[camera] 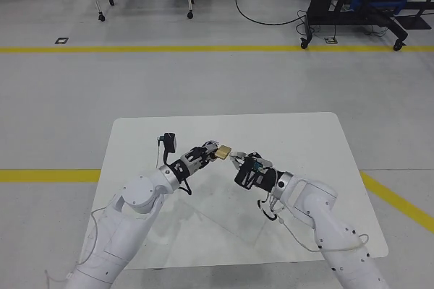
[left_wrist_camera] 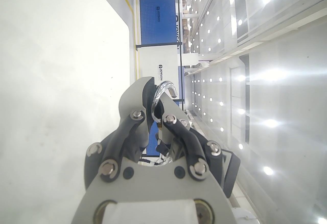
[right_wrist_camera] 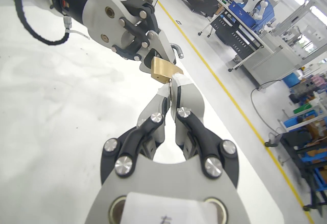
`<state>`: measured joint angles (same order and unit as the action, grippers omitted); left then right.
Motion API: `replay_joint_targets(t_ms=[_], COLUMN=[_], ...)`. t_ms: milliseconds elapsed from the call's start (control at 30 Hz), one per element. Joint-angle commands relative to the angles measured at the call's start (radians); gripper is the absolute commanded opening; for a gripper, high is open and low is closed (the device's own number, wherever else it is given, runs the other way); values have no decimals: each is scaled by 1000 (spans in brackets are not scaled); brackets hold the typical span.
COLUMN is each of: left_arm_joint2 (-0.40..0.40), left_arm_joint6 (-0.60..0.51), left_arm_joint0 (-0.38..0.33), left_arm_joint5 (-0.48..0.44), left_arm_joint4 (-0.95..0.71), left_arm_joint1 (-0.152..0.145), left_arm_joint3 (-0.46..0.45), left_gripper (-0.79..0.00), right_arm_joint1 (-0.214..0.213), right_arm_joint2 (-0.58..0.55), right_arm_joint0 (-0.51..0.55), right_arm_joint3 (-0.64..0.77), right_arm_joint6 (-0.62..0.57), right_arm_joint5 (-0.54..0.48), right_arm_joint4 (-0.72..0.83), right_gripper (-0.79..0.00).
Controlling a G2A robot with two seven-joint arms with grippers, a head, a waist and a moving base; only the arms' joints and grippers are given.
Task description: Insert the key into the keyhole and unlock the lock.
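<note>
I'm holding the brass lock (right_wrist_camera: 163, 72) clamped in the left gripper (left_wrist_camera: 156, 99) while the right gripper (right_wrist_camera: 171, 83) is pinching the key (right_wrist_camera: 169, 87) against it.

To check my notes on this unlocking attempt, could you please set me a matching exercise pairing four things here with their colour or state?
Things:
1. left gripper
2. right gripper
3. shackle
4. table

Colour or state:
A. white, under both arms
B. shut on the key
C. shut on the lock
D. silver, with one end free

Pairs: 1-C; 2-B; 3-D; 4-A
</note>
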<state>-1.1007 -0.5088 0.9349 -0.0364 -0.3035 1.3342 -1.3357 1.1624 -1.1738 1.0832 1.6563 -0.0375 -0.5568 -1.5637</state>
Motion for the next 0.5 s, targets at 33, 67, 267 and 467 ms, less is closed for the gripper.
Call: replay_joint_targets(t_ms=[33, 67, 267, 467], left_arm_joint2=[-4, -4, -17, -33], left_arm_joint6=[9, 11, 27, -42], left_arm_joint0=[4, 5, 13, 16], left_arm_joint5=[0, -1, 12, 36], left_arm_joint4=[31, 43, 97, 258], left_arm_joint1=[-2, -3, -8, -27], left_arm_joint3=[-10, -16, -43, -86], left_gripper=[-785, -785, -785, -785], right_arm_joint1=[3, 4, 6, -12], right_arm_joint2=[-6, -7, -22, -122], right_arm_joint0=[-7, -8, -28, 2], right_arm_joint3=[-17, -24, -49, 24], right_arm_joint6=[-28, -39, -109, -117], right_arm_joint5=[-34, -47, -94, -99], right_arm_joint4=[112, 152, 298, 299], right_gripper=[-785, -785, -785, 0])
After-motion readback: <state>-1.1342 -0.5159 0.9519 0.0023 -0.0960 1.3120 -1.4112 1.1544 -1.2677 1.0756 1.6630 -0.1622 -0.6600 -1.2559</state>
